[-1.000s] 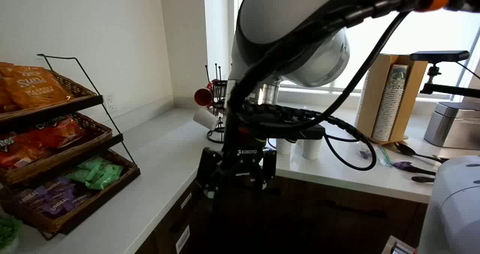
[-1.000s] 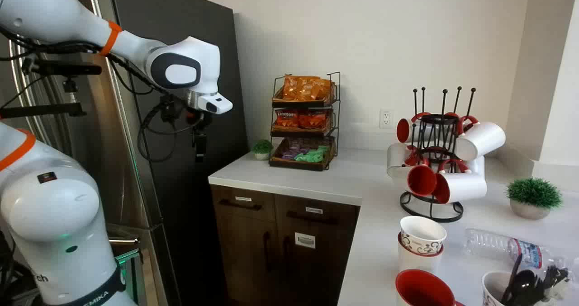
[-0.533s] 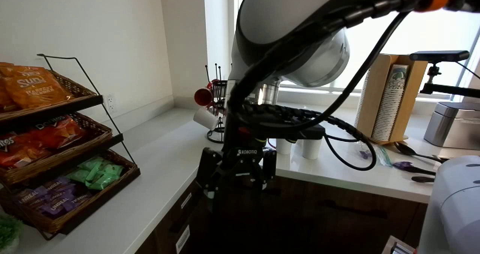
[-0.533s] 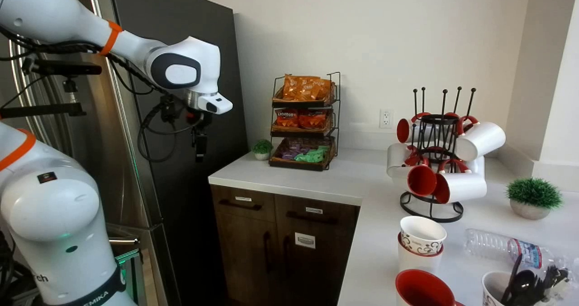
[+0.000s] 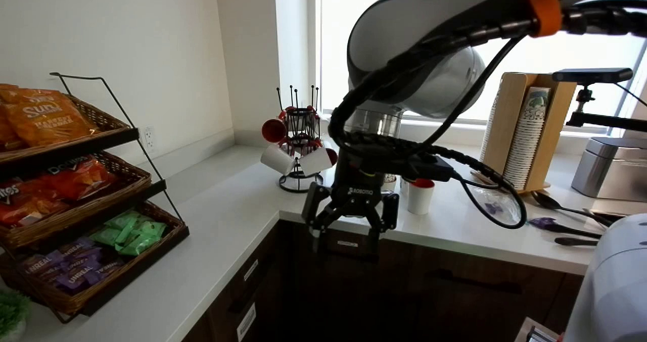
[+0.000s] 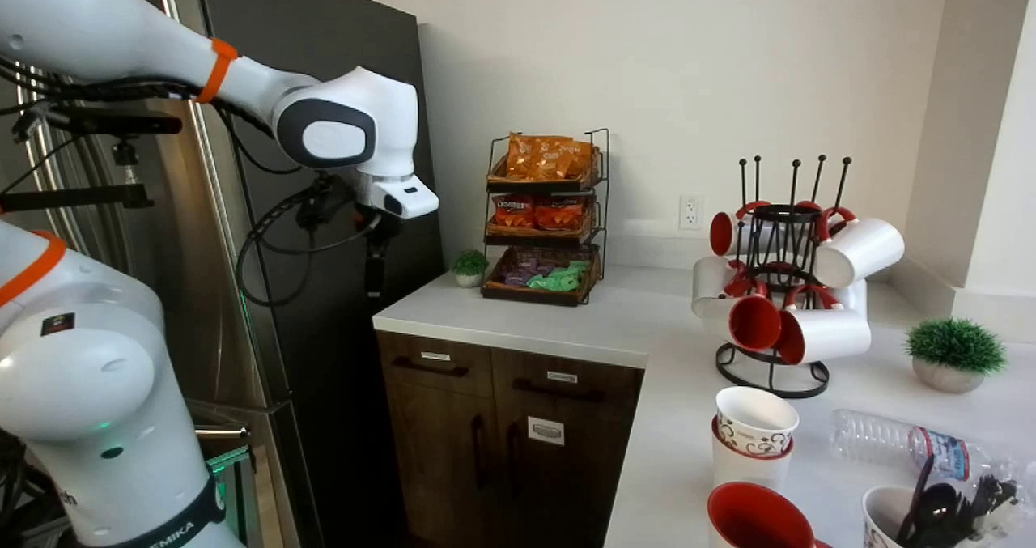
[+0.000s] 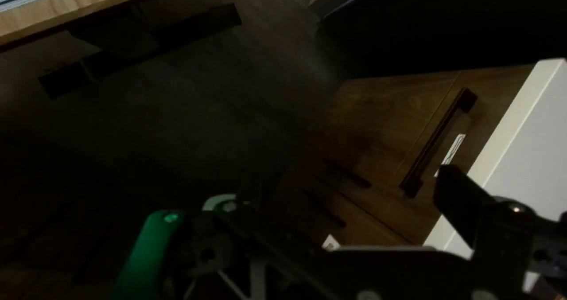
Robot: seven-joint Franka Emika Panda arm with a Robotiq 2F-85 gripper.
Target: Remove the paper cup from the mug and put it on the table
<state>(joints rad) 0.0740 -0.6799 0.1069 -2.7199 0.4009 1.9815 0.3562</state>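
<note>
The paper cup (image 6: 757, 418), white with a swirl pattern, sits upright inside a white mug with a red rim (image 6: 749, 467) on the pale countertop, the table (image 6: 672, 386). In an exterior view the paper cup (image 5: 389, 181) shows only partly behind the arm. My gripper (image 5: 344, 251) is open and empty, pointing down in front of the dark cabinets, apart from the cup and mug. It also shows side-on, well to the left of them (image 6: 375, 277). In the wrist view the jaws stand wide apart with cabinet fronts between; cup and mug are out of that view.
A red-lined mug (image 6: 761, 516) stands beside the cup's mug. A mug rack (image 6: 781, 289), a plastic bottle (image 6: 906, 443), a cup of black cutlery (image 6: 931, 516) and a plant (image 6: 955, 354) stand nearby. A snack rack (image 5: 76, 205) and a cup holder (image 5: 525, 130) also stand on the countertop.
The arm and open gripper have moved to the right in both exterior views within the last half second. More of the mug rack and the red-lined mug now shows. The cup and mug have not moved.
</note>
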